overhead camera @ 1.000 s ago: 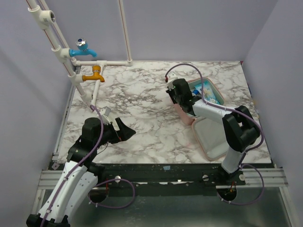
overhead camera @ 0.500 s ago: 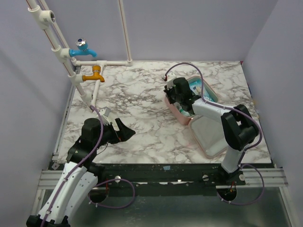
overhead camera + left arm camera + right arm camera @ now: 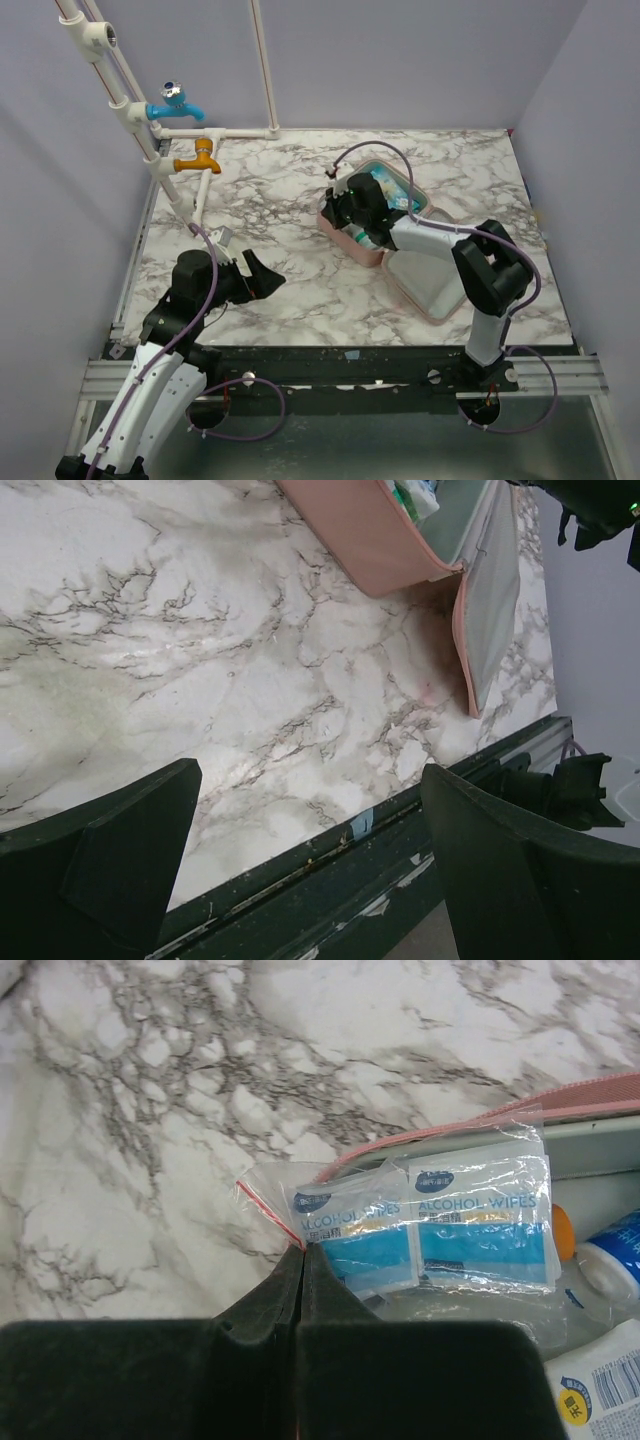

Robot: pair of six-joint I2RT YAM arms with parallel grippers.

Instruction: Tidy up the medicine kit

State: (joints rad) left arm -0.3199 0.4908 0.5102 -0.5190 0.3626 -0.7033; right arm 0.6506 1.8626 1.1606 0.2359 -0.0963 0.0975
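Observation:
The pink medicine kit [image 3: 352, 246] lies open right of the table's middle, its pale lid [image 3: 432, 282] flat toward the near right. My right gripper [image 3: 340, 208] reaches into the tray's left side. In the right wrist view that gripper [image 3: 303, 1250] is shut, pinching the red-striped edge of a clear bag of alcohol wipes [image 3: 440, 1222] that lies over the kit's pink rim [image 3: 570, 1100]. A small bottle [image 3: 615, 1250] and a white box [image 3: 600, 1380] lie in the tray. My left gripper [image 3: 265, 278] hovers open and empty at the near left; the left wrist view shows the kit [image 3: 360, 540] far beyond the gripper [image 3: 310, 770].
White pipes with a blue tap [image 3: 175, 103] and an orange tap [image 3: 200, 158] stand at the back left. Purple walls close in the marble table on three sides. The dark metal rail [image 3: 330, 880] runs along the near edge below my left gripper.
The right gripper has moved left toward the table's middle, and the open kit has slid left with it. The left arm has not moved.

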